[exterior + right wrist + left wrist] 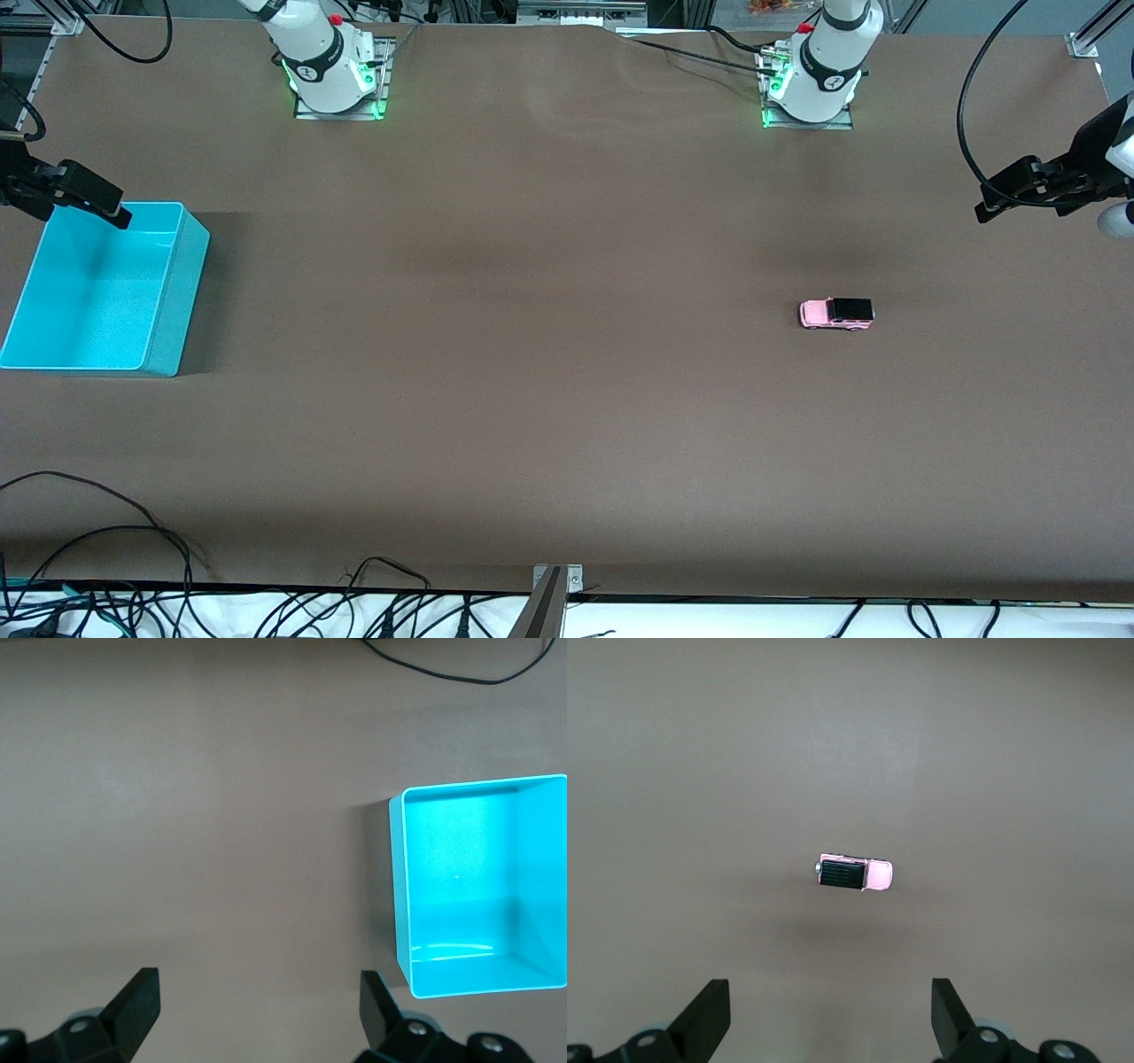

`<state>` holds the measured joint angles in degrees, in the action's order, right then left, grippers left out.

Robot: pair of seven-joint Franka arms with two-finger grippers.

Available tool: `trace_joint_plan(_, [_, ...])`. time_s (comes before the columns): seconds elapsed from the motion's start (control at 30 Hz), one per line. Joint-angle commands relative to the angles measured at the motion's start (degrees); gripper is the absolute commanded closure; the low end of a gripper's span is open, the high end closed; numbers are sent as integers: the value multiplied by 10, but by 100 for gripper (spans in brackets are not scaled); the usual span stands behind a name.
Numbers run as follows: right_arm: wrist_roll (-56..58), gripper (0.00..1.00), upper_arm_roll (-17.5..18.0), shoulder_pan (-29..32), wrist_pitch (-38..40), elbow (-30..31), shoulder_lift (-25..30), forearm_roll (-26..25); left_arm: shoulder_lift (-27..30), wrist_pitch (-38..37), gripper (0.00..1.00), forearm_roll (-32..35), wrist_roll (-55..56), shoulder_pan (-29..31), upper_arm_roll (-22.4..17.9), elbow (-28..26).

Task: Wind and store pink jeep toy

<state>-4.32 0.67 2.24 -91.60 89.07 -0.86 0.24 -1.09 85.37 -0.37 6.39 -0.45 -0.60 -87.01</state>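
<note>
Front view: pink jeep toy (836,314) sat alone on brown table (549,372), toward left arm's end, long axis along table length, black roof end facing that end; turquoise bin (97,288) well apart. Left wrist view: left gripper (831,1014) spread, over table near jeep. Right wrist view: right gripper (260,1008) spread, beside bin.

Toy: pink jeep toy (853,874), black roof up, standing on its wheels on the brown surface (850,744).
Left gripper (831,1019): up over the surface, jaws spread wide, holding nothing, apart from the toy.
</note>
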Motion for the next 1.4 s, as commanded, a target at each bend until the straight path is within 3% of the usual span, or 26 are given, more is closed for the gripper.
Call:
trace_joint_plan(0.0, [-1,0,-1,0,0,-12,-5,10,10,-1,0,-10,5,0,1,-10])
trace_joint_plan(0.57, [-2,0,-1,0,-3,-11,-5,10,14,0,0,-10,3,-6,3,-18])
trace_joint_plan(0.73, [-2,0,-1,0,-3,-11,-5,10,22,11,0,-11,-1,-4,3,-52])
trace_joint_plan(1.13, [-3,0,-1,0,-4,-12,-5,10,29,130,0,-2,-2,0,2,-162])
trace_joint_plan(1.37, [-3,0,-1,0,-4,-12,-5,11,33,130,0,-1,-2,0,2,-167])
